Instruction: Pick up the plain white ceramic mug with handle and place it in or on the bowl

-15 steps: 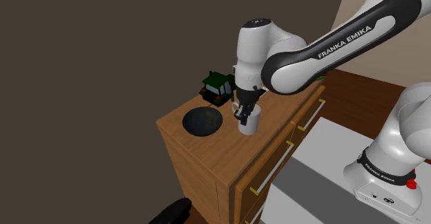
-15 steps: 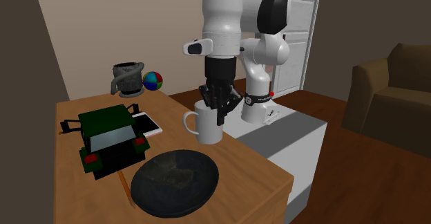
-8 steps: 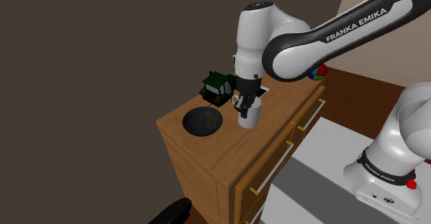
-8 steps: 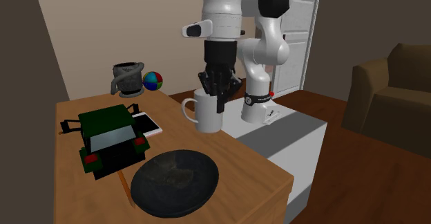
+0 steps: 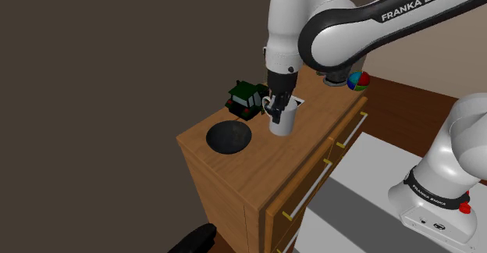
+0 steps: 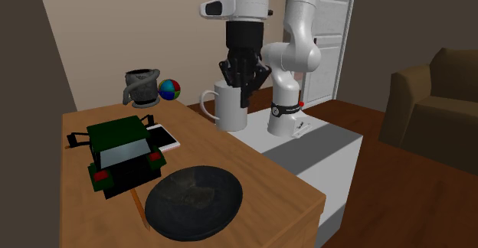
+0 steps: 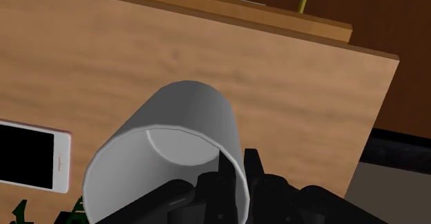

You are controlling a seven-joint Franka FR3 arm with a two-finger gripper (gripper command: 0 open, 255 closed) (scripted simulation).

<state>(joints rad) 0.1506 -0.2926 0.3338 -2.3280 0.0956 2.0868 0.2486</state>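
fingers [image 6: 242, 86]: clamped on the wall of the mug [image 6: 230, 107] at its rim, one finger inside the cup and one outside. in the wrist view the white wall runs between the two black fingers [image 7: 231, 173].

mug [image 5: 281, 121]: plain white, open end up, held clear above the top of the dresser [image 5: 269, 156]. in the second exterior view its handle [image 6: 205, 105] points to that view's left. the wrist view looks into the grey-white interior of the mug [image 7: 166, 153], with the bare wood of the dresser [image 7: 138, 50] beneath it.

bowl [image 5: 229, 137]: dark, round and shallow, resting on the dresser top to the shoulder view's left of the mug. in the second exterior view the bowl [image 6: 194, 200] lies at the near end of the dresser [image 6: 268, 174], with the mug farther back and apart from it. the mug is not over the bowl.

other items on the dresser top:
- a dark green toy truck [image 6: 121, 156], left of the bowl and mug in the second exterior view, seen also from the shoulder [image 5: 245, 97].
- a white phone with a black screen [image 6: 162, 136], lying flat just beside the truck; the wrist view shows the phone [image 7: 27, 155] below and beside the mug.
- a grey pot [image 6: 141, 86] and a coloured ball [image 6: 170, 90] at the far end.

the white stand [image 6: 314, 151] is right of the dresser in the second exterior view.
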